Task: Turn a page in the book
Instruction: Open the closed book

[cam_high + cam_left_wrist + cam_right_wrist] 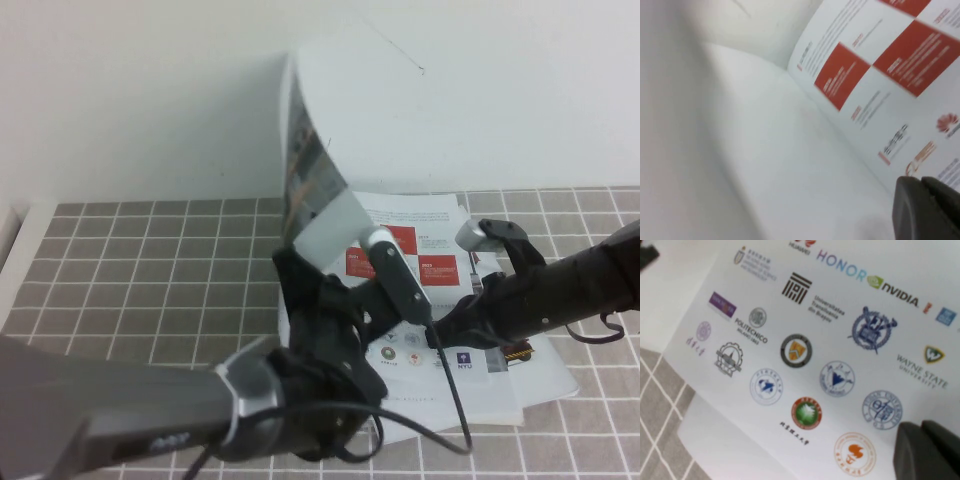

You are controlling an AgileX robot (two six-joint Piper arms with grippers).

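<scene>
Now | page raised above left hand | right hand closed on book

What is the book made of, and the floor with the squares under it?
The book looks like thin glossy paper: its lifted page curves upward and its print has a sheen. The squared surface looks like a gray-brown tiled mat with pale lines; whether it is fabric or vinyl is unclear.

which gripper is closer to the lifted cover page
Left. The left gripper is right at the raised page, under its lower edge. The right gripper, shut, sits lower on the open inner page near the logos, away from the raised page.
</scene>
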